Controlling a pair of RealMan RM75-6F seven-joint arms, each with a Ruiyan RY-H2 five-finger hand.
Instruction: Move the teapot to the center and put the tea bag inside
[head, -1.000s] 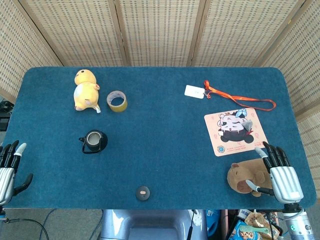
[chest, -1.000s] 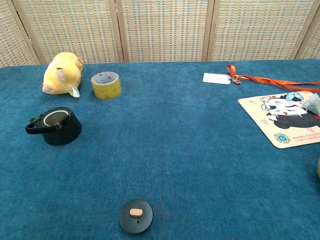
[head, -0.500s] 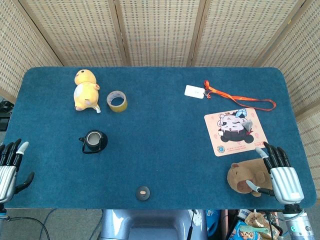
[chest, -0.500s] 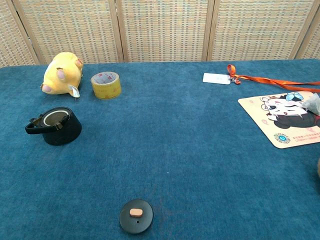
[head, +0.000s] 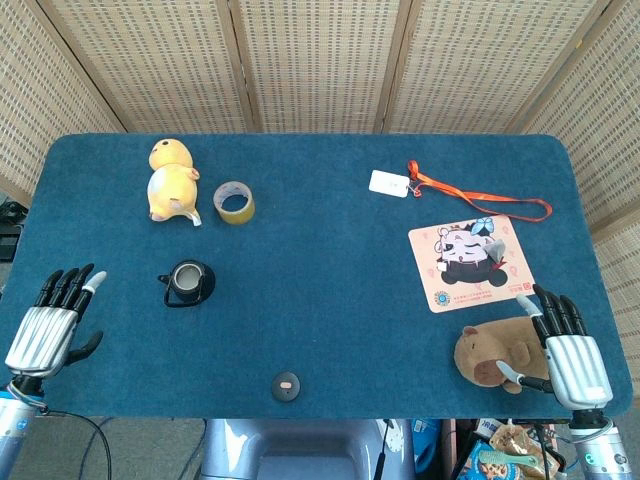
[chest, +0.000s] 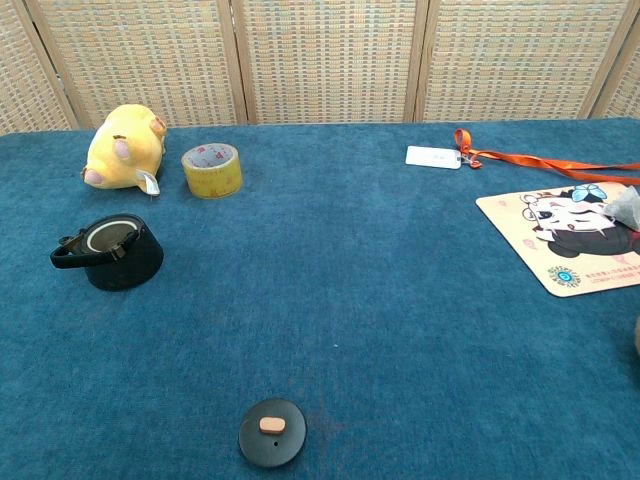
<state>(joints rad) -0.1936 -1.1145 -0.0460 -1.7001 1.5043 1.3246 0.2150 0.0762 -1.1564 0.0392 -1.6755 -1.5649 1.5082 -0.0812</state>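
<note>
Teapot (head: 188, 283), black, lidless, upright

**Teapot open on the tabletop, tea bag on the mat**

The teapot (head: 187, 283) is small, round and black, standing upright with its mouth uncovered and its handle pointing toward the left hand (head: 52, 325), near that hand and a little farther back. Its black lid (head: 286, 386) lies flat, knob up, apart from the pot, between the two hands. The grey tea bag (head: 483, 230) rests well behind the right hand (head: 570, 350).
</note>
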